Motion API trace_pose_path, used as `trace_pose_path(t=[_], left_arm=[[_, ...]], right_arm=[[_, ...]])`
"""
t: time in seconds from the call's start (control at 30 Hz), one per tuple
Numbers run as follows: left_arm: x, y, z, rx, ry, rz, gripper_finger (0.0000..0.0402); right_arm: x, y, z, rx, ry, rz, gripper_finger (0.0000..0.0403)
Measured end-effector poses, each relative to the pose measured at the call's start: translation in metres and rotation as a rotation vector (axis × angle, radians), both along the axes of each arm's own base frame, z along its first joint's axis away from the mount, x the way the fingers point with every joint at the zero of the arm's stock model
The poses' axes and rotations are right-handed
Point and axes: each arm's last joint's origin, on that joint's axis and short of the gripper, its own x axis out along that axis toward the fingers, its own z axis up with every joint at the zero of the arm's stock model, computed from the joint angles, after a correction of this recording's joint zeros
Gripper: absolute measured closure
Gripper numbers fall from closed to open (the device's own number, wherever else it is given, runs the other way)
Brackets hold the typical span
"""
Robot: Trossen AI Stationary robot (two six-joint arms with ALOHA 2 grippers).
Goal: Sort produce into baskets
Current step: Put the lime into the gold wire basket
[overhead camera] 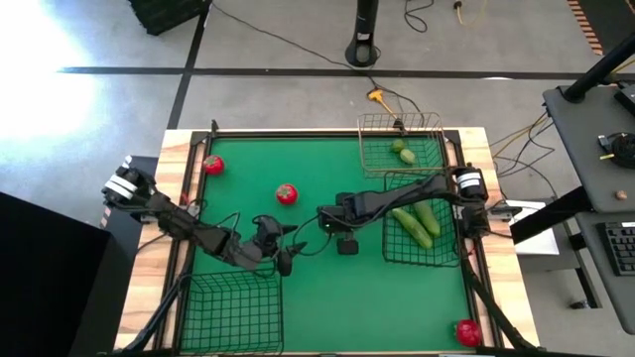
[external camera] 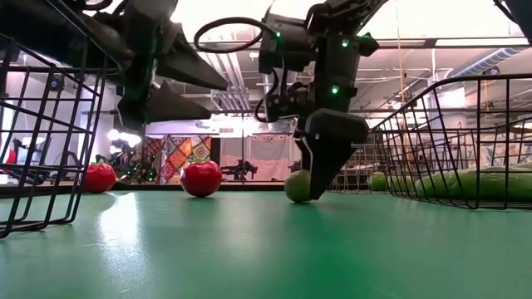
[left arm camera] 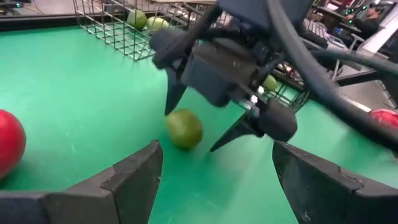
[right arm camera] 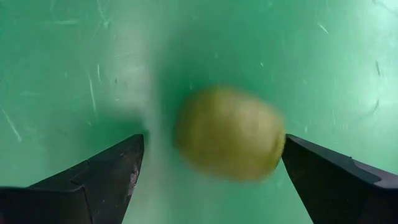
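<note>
Presently the right gripper [right arm camera: 208, 171] stood spread wide astride 1 light-green fruit [right arm camera: 229, 132], evidently positioned to pick it. Left gripper [left arm camera: 214, 174] hovered nearby, part-open, holding nothing.

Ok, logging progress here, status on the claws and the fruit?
Right claw open, straddling the small round light-green fruit on the green mat. Left claw open, empty, hovering nearby. Nothing in the way.

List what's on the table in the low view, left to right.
Black wire basket → red produce piece → second red piece → small green round piece at the right gripper → black basket with cucumbers.
</note>
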Motion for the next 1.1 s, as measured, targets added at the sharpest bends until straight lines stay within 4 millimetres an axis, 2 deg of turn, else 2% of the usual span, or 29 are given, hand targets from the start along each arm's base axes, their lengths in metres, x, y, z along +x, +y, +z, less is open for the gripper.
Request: trace_pose_path(t=[0.23, 0.5, 0.63, 0.83, 0.97, 1.03, 1.1], left_arm=[[0.002, -0.001, 0.004, 0.001, -0.01, -0.005, 0.0116], [0.001, -0.003, 0.004, -0.005, -0.012, -0.01, 0.0116], [0.001, -0.003, 0.004, -0.005, -0.013, -0.01, 0.0116], [0.001, -0.003, 0.004, 0.018, -0.003, -0.016, 0.0116], [0.001, -0.003, 0.004, 0.026, 0.001, -0.018, 0.0116], [0.001, -0.003, 0.004, 0.032, 0.003, -0.02, 0.0116], [0.001, -0.003, 0.004, 0.033, 0.003, -0.02, 0.0116]], right_arm=[[0.004, -0.001, -0.01, -0.028, 0.02, 0.115, 0.0035], [0.004, -0.004, -0.012, -0.028, 0.024, 0.12, 0.0041], [0.005, -0.004, -0.012, -0.027, 0.009, 0.121, 0.0076], [0.006, -0.004, -0.012, -0.016, 0.0, 0.086, 0.0155], [0.003, -0.005, 0.0, -0.036, -0.007, 0.065, 0.0209], [0.002, -0.004, 0.017, -0.038, -0.02, 0.064, 0.023], [-0.002, -0.004, 0.045, -0.038, -0.034, 0.064, 0.0236]])
